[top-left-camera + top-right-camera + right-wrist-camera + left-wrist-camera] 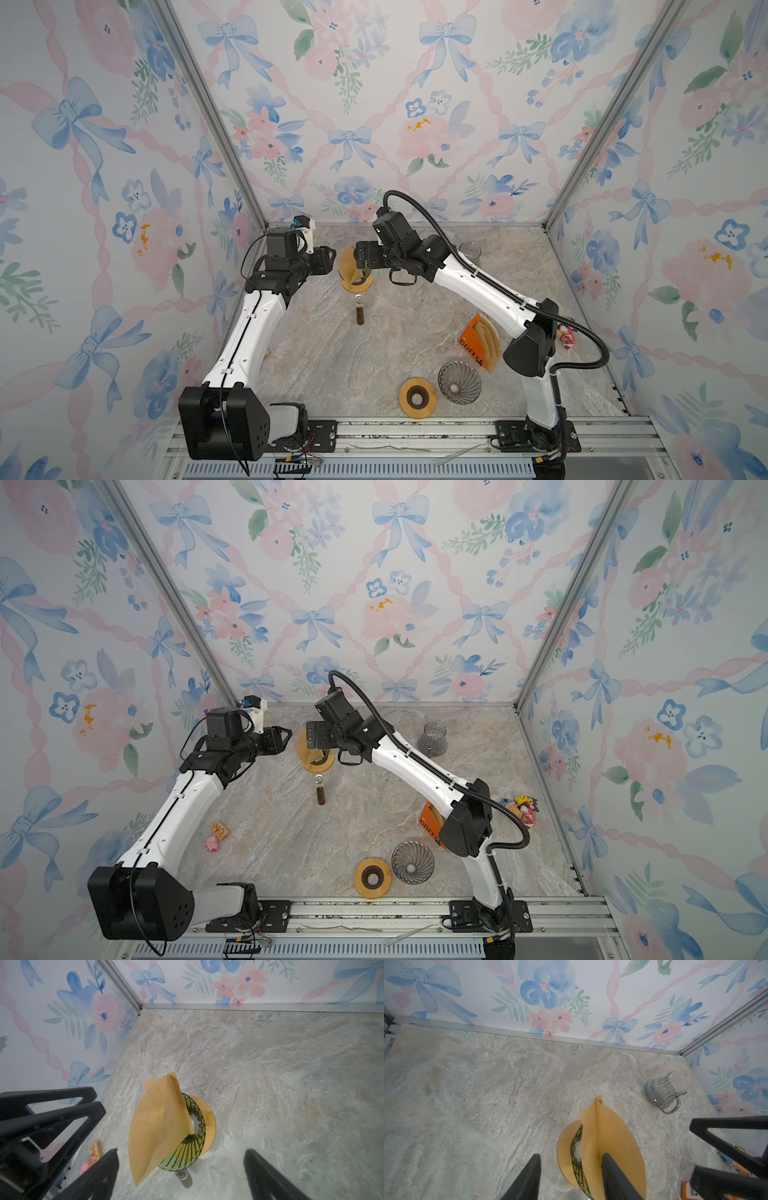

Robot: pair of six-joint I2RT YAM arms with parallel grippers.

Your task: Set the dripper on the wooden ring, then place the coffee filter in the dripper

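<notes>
A brown paper cone coffee filter (158, 1126) is seen standing folded flat in a green ribbed glass dripper (193, 1147) with a round wooden collar, set near the far edge of the marble-patterned counter (332, 353), left of its middle. The filter's point is lodged in the dripper's bowl, while its broad side leans out over the rim toward the left arm. The left gripper (571, 1156) is held just beside the paper with its jaws parted. No grip on the filter is shown, and in the right wrist view its fingers are seen clear of the sheet. The right gripper (181, 1150) is poised above the dripper, its jaws spread wide and nothing held. The step in hand is judged to be seating: the filter is in the dripper but not yet opened against the ribbed wall. The next move is thought to call for a light nudge on the leaning side, so that the cone is opened and pressed down evenly. Care would be needed that the paper is not creased or tipped out and the dripper is not shifted.
</notes>
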